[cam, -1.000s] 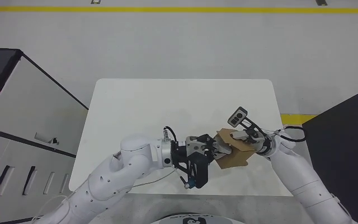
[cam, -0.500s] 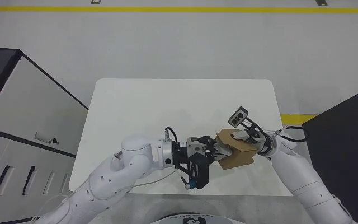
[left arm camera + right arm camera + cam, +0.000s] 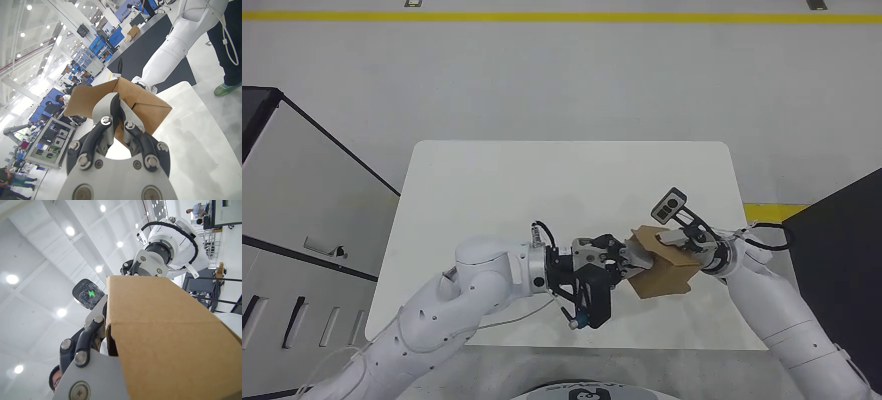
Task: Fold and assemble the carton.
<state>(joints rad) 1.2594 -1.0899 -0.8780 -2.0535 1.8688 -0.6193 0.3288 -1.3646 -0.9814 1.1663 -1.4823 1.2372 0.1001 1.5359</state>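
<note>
A brown carton [image 3: 662, 270] is held in the air over the white table's [image 3: 542, 190] front right part, between my two grippers. My left gripper [image 3: 630, 258] meets it from the left. In the left wrist view this gripper [image 3: 117, 98] is shut on an edge of the carton [image 3: 149, 108], beside a flap that stands open. My right gripper [image 3: 687, 243] grips the carton's far right side. In the right wrist view, one of its fingers [image 3: 94, 321] lies against a carton [image 3: 160, 332] wall and the other finger is hidden behind it.
A grey cabinet [image 3: 292, 190] stands left of the table and a dark bench [image 3: 842, 240] to its right. The carton hangs near the table's front right edge, with bare table top behind and to the left of both arms.
The carton has turned slightly between the grippers, with its top face now flatter. My left wrist has shifted a little away from the front edge. Both grips have held.
</note>
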